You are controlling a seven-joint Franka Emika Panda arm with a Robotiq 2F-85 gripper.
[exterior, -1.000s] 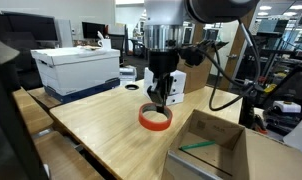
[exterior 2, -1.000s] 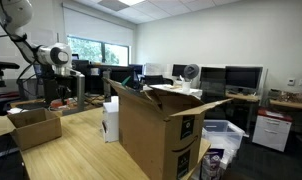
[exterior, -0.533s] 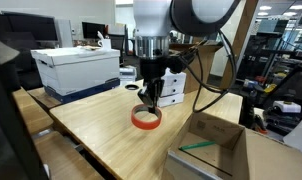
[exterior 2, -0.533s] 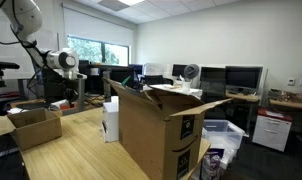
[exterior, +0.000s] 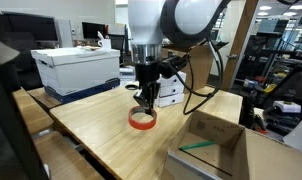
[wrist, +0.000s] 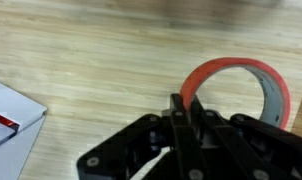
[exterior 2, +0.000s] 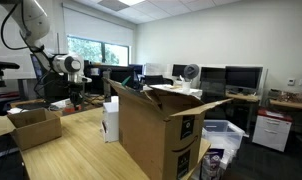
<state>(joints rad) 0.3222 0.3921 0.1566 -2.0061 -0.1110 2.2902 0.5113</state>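
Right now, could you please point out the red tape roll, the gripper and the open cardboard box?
red tape roll (exterior: 143, 126): exterior view, front rim.
gripper (exterior: 144, 104): exterior view, between its fingertips.
open cardboard box (exterior: 219, 132): exterior view, inner back wall.

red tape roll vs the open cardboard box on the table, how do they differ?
1. The red tape roll is a flat ring; the open cardboard box is a brown rectangular carton, far bigger.
2. The gripper is shut at the red tape roll's rim; the open cardboard box stands apart from it.
Shared: both are at the wooden table.
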